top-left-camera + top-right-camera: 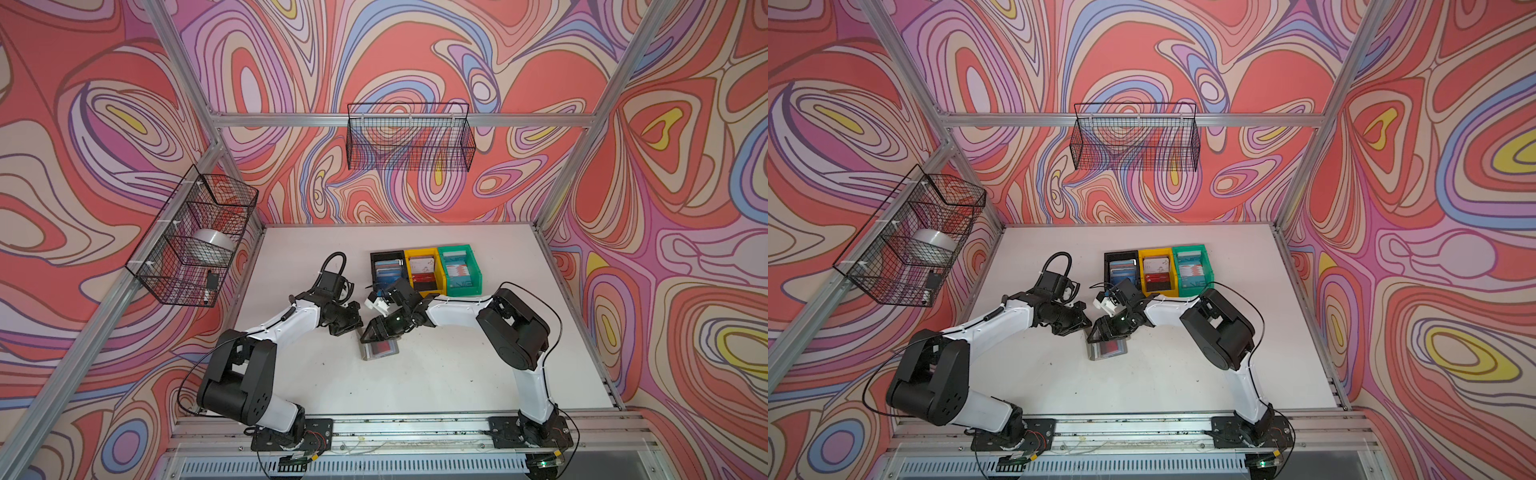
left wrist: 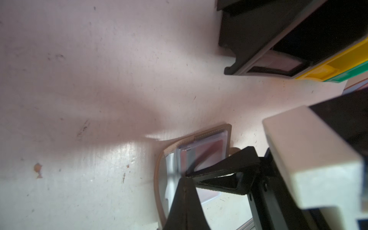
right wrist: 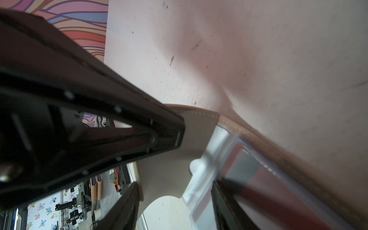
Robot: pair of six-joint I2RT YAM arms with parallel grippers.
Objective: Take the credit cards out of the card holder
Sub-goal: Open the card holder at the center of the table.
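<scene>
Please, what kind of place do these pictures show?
Probably a robot test cell in a lab: an aluminium frame encloses a white table, swirl-patterned panels wall it in, and a left arm and right arm are mounted at its near edge.

From my station I see walls printed with swirling red, pink, lilac and yellow bands [image 1: 415,50], braced by bare aluminium frame struts [image 1: 291,119]. A long black wire basket [image 1: 409,137] hangs on the back wall and a sectioned black wire basket [image 1: 191,237] on the side wall. The scuffed white tabletop [image 1: 457,374] is evenly lit, its shadows soft.
</scene>
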